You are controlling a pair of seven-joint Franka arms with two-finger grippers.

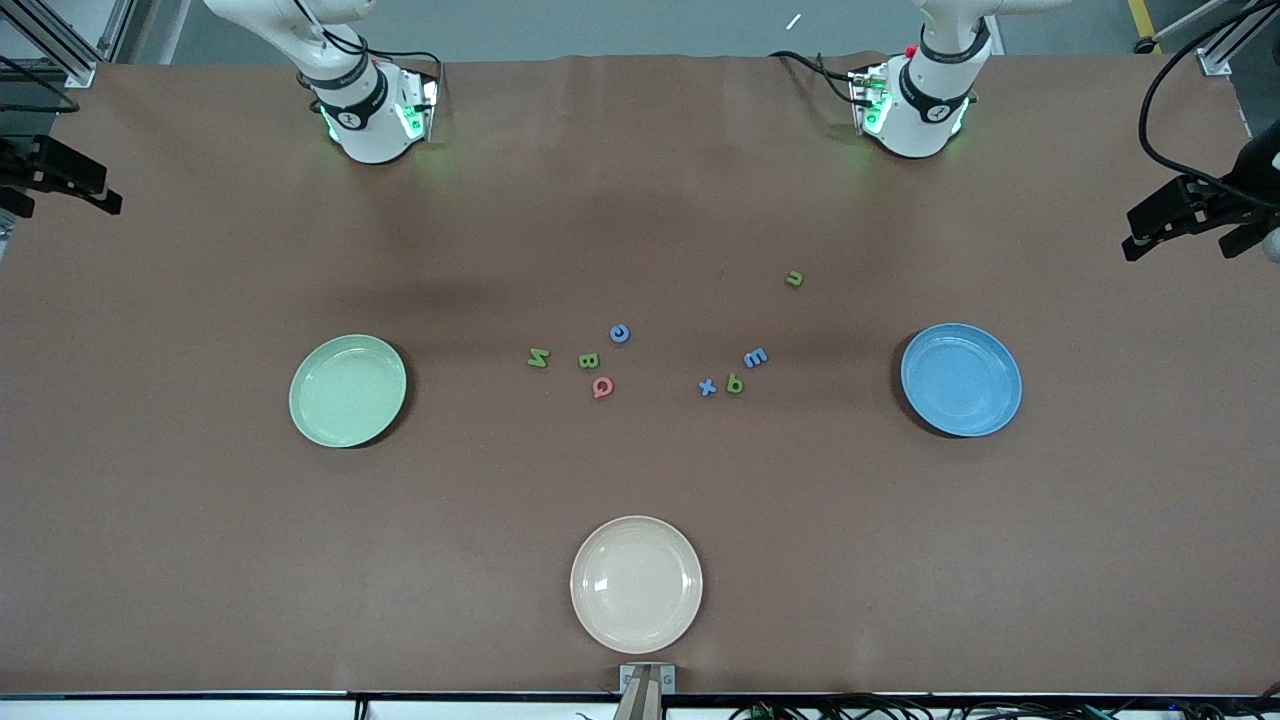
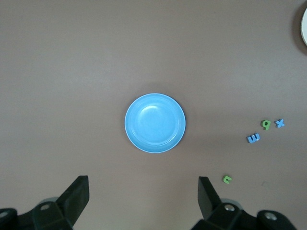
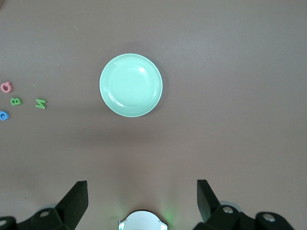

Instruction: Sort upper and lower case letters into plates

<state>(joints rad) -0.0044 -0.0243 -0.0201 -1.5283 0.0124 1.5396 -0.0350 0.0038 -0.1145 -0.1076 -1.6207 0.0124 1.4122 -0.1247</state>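
Note:
Eight small letters lie mid-table between the plates. Toward the pale green plate [image 1: 347, 390] are a green N [image 1: 538, 357], a green B [image 1: 588, 361], a blue C [image 1: 619, 333] and a red Q [image 1: 602, 387]. Toward the blue plate [image 1: 961, 379] are a blue x [image 1: 707, 387], a green q [image 1: 735, 383], a blue E [image 1: 756, 357] and a green n [image 1: 794, 279]. Both plates hold nothing. My left gripper [image 2: 143, 189] is open and empty, high over the blue plate [image 2: 155, 123]. My right gripper [image 3: 142, 189] is open and empty, high over the pale green plate [image 3: 131, 85]. Both grippers show in the front view.
A cream-white plate [image 1: 636, 584] sits near the table edge closest to the front camera. The right arm's base [image 1: 370, 110] and the left arm's base [image 1: 915, 100] stand at the table edge farthest from it. In the front view my black grippers show at both table ends.

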